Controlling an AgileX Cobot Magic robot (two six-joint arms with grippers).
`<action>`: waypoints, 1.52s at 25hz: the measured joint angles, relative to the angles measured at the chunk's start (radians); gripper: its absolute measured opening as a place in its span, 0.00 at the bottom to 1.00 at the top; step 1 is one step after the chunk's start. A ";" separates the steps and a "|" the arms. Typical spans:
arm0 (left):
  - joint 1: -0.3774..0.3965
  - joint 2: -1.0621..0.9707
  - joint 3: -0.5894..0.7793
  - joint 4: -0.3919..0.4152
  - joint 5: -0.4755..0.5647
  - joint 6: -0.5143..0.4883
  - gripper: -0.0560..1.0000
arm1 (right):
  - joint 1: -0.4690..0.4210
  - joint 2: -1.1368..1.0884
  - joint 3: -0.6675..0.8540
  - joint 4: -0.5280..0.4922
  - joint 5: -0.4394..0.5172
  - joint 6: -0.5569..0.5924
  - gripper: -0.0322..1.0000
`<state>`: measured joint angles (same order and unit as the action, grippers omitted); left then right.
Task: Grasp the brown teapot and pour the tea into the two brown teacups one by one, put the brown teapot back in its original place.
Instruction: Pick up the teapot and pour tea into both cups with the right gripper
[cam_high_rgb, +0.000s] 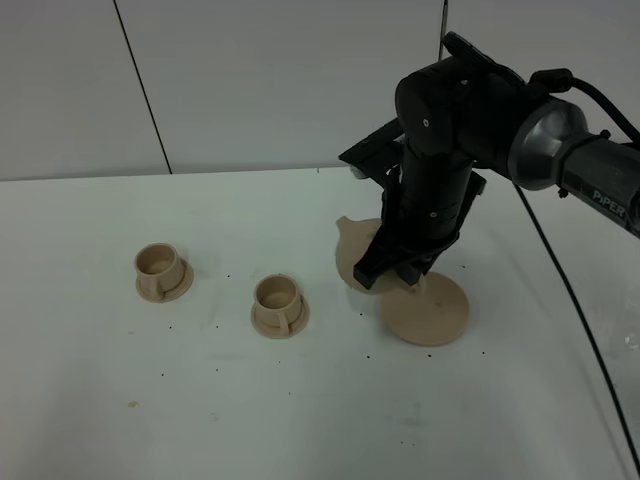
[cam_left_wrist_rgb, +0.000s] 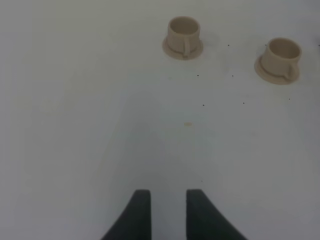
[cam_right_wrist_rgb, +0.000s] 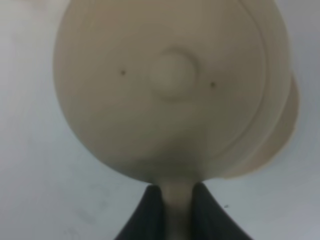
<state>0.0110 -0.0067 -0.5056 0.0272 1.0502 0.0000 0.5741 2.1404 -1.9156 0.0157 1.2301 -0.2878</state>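
The right end effector (cam_right_wrist_rgb: 176, 192) is clamped shut on the loop handle of the brown teapot (cam_right_wrist_rgb: 165, 90), which hangs partly over the edge of its wide saucer (cam_high_rgb: 430, 315), toward the bench's (cam_high_rgb: 300, 420) far right. I cannot tell whether the pot is clear of the saucer. One brown teacup (cam_high_rgb: 278, 296) stands near mid-bench, the other teacup (cam_high_rgb: 160, 266) closer to the left edge. The left end effector (cam_left_wrist_rgb: 167, 210) stands slightly parted and holds nothing. The pot looks rigid, matte and breakable, probably heavy toward the body, so it may swing on the thin handle. The lid sits loose, so tip gently.
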 joint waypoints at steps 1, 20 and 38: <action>0.000 0.000 0.000 0.000 0.000 0.000 0.28 | 0.003 -0.005 0.000 -0.001 0.000 -0.036 0.12; 0.000 0.000 0.000 0.000 0.000 0.000 0.28 | 0.089 -0.011 0.000 -0.036 -0.070 -0.332 0.12; 0.000 0.000 0.000 0.000 0.000 0.000 0.28 | 0.095 0.280 -0.520 -0.135 0.008 -0.367 0.12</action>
<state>0.0110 -0.0067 -0.5056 0.0272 1.0502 0.0000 0.6693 2.4208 -2.4353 -0.1191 1.2385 -0.6547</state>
